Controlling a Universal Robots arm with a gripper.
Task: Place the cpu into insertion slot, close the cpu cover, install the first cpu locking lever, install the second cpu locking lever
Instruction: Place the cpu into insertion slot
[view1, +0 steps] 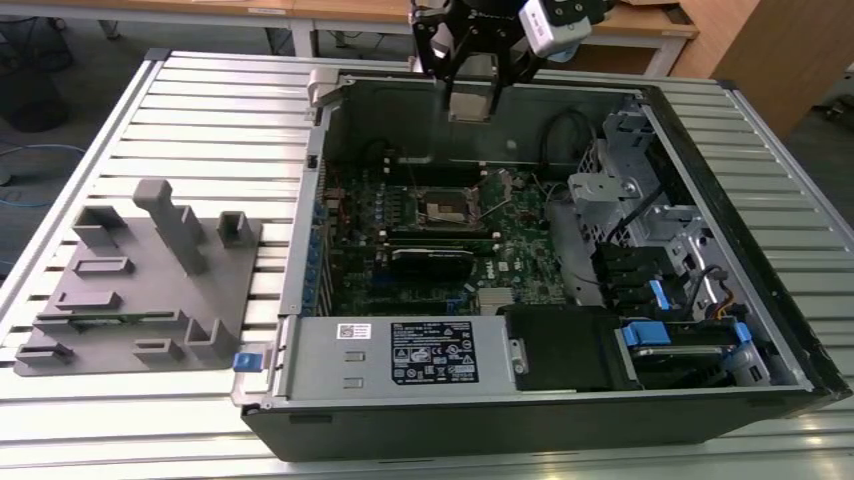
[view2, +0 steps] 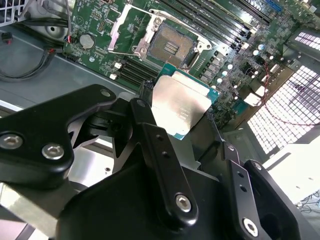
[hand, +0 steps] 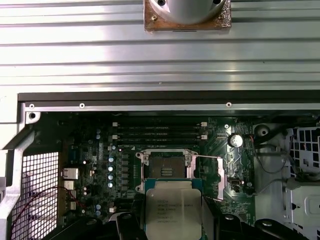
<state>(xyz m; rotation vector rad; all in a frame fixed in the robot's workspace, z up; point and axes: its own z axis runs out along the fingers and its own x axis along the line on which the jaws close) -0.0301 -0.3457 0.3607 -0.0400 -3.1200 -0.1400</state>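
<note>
cpu (view2: 181, 102) count was one: a single chip with a silvery metal top and a green edge, pinched by opposite sides between my two black fingers (view2: 149, 131). My gripper (view1: 470, 100) was clamped on it, and the chip hung in the air well above the insertion slot (view2: 171, 47), touching nothing but my fingers. In the first wrist view the chip (hand: 173, 210) sat just short of the slot (hand: 166, 171), its metal top facing that camera.

I counted one insertion slot, its tan pin field bare. One cpu cover (view2: 117, 29) stood swung up off the slot at one side, the green motherboard (view1: 527, 250) showing through its square cut-out.

Around the slot there was one open computer case (view1: 400, 400), lying on its side on the slatted metal table (view1: 200, 110). One grey fixture rack (view1: 147, 280) stood outside the case, well apart from the slot, toward the exterior view's left.

My wrist pointed downward, fingers lowest, over the far wall of the case beyond the slot in the exterior view.
</note>
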